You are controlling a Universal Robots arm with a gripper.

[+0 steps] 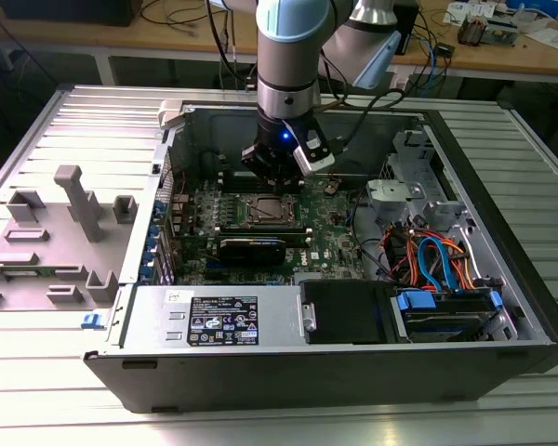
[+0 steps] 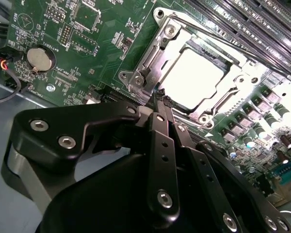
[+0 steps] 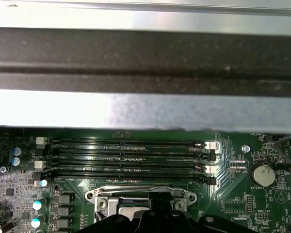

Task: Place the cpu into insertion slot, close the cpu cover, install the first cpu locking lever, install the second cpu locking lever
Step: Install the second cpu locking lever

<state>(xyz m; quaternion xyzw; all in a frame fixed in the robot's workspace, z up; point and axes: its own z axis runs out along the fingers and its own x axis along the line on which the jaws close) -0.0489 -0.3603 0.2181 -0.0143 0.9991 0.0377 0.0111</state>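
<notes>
In the exterior view the black tool (image 1: 277,167) hangs over the green board's square silvery-framed insertion slot (image 1: 263,212); in the second wrist view its fingers (image 2: 163,104) are pinched together, empty, beside the seated silvery-topped cpu (image 2: 196,77) under the closed grey metal cpu cover (image 2: 153,58), levers seemingly still pending.

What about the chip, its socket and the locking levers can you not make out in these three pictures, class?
- The chip: glare whitens its top in the second wrist view, hiding surface detail.
- The socket: in the first wrist view the pincer covers its near part.
- The levers: in the exterior view the socket is too small to tell whether they are latched.
- The cover: the pincer hides its near edge.
</notes>
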